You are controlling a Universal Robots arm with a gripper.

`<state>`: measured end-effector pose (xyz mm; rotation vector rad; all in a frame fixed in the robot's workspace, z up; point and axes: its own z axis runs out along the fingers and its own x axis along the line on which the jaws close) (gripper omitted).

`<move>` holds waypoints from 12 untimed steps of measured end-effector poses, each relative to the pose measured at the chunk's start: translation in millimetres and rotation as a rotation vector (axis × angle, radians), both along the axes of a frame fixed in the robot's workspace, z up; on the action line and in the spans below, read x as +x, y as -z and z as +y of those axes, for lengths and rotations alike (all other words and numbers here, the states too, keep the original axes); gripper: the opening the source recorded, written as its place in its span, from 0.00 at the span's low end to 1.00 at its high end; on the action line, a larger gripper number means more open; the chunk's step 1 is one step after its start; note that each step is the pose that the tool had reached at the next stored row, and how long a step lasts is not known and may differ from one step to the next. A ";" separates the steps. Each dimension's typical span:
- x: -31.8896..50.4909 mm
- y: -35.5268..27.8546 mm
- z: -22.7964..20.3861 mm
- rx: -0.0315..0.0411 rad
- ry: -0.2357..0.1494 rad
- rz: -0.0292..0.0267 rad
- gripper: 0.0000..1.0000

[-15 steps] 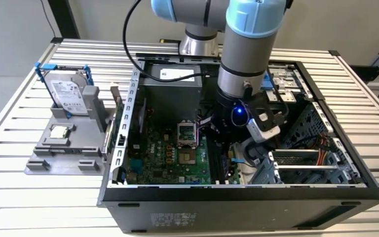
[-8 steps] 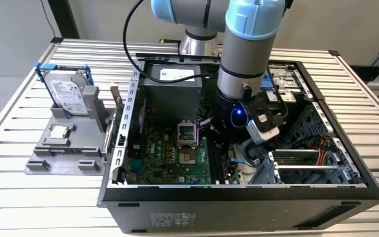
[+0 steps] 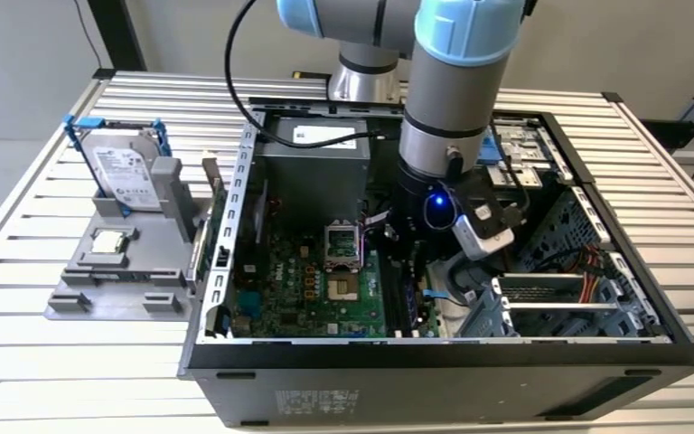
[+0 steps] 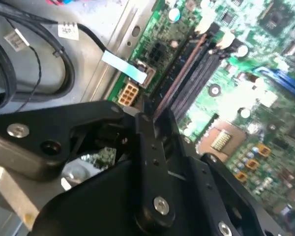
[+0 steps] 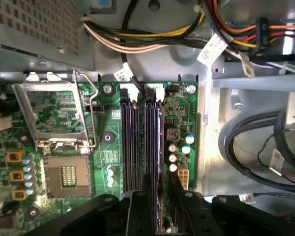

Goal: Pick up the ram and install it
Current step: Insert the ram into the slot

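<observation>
While our gripper (image 5: 155, 204) reaches down inside the open computer case (image 3: 444, 366), we see its black fingers (image 4: 155, 132) open at the ram (image 5: 159, 147), a thin dark stick standing on edge along the black memory slots (image 5: 130, 147) of the green motherboard (image 5: 105, 142). Whether it is seated we cannot tell. Beyond the slots lies the open processor socket (image 5: 66, 174) with its raised metal frame. Farther off, bundled cables (image 5: 152, 42) run along the case wall. On the exterior view's left, a hard drive (image 3: 122, 170) stands in a grey fixture (image 3: 118, 271) on the table (image 3: 33, 362).

Slatted metal table against a pale wall

The table (image 3: 636, 172) of silvery ribbed slats stands under even light; behind it a plain light wall (image 3: 22, 54) and a dark upright post (image 3: 120, 34).
</observation>
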<state>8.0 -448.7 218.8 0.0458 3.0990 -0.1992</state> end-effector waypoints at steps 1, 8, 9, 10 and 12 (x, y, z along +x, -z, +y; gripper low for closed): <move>0.0 -4.6 0.0 -0.0001 0.000 0.0001 1.00; 0.1 -33.1 0.0 0.0004 0.001 0.0033 1.00; 0.0 -33.0 -0.3 0.0124 0.001 0.0064 1.00; 0.0 -33.1 -0.3 0.0295 0.001 0.0065 1.00; 0.0 -33.1 -0.3 0.0661 0.001 0.0065 1.00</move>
